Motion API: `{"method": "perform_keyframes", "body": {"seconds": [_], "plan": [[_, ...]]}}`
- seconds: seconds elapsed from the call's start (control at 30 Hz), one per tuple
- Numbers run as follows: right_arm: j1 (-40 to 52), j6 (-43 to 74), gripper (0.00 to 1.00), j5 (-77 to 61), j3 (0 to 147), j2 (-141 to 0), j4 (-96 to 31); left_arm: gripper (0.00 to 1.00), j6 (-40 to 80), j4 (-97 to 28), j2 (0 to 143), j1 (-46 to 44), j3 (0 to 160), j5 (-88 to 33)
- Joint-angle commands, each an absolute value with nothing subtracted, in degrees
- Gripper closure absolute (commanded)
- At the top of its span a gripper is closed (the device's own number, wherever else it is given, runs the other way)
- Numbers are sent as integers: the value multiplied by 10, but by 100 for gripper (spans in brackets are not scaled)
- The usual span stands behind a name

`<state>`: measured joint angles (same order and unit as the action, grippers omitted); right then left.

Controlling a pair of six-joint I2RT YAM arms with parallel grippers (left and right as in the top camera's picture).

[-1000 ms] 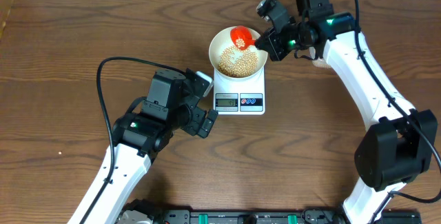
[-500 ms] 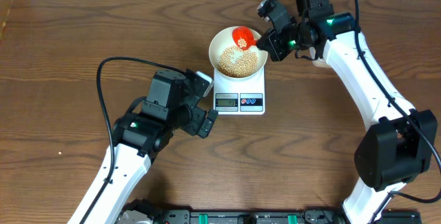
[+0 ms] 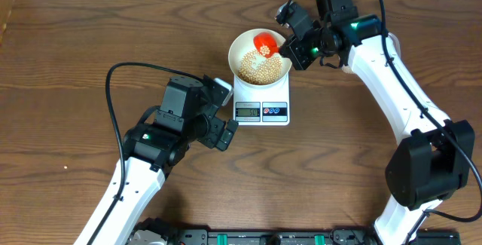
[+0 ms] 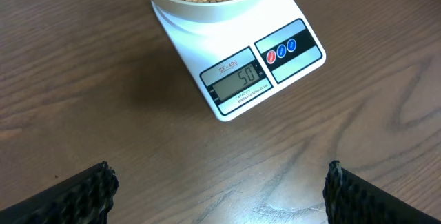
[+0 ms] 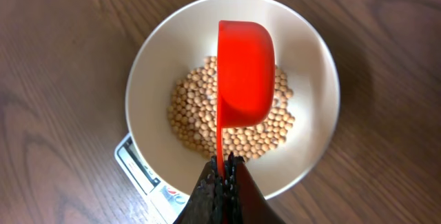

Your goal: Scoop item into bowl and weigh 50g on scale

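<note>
**Reading at 50: one stray bean or a bump spoils it**

The right jaws are shut tight on the thin handle of a red scoop (image 5: 244,72), which hangs tilted over the bowl (image 5: 158,72). Whether the scoop touches the pile under it cannot be told. The overhead view seems to show a few beans in its cup, though it is too small to be sure. That is the main risk. If the scoop tips further, whatever is left drops in and the weight goes over. If it dips or swings on the way out, it could press on the rim, throw off the reading or shove the bowl sideways. Pulled away at this tilt, it could also scatter loose beans across the bench (image 4: 83,100).

The left jaws are spread wide and hold nothing. They hover over bare wood just left of the scale (image 4: 186,38) and touch nothing. A move to the right from there could knock the scale.

The white bowl sits on the scale and overhangs its top, so a push could rock it. Inside, the beans (image 5: 200,114) cover the bottom in a low heap well below the rim. The display (image 4: 241,80) appears to read 50, with the red and blue buttons (image 4: 281,50) beside it.
</note>
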<state>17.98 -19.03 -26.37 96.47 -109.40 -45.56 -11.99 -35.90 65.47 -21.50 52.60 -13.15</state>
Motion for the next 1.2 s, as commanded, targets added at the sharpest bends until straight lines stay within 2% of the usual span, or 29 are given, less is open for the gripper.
{"method": "perform_keyframes", "body": {"seconds": [0.0,1.17], "plan": [[185,-205,99,-252,974,-1082,-457,2,-117,-360,656,-216,522,-124],[189,-209,99,-239,974,-1082,-444,2,-117,-360,656,-216,522,-124]]}}
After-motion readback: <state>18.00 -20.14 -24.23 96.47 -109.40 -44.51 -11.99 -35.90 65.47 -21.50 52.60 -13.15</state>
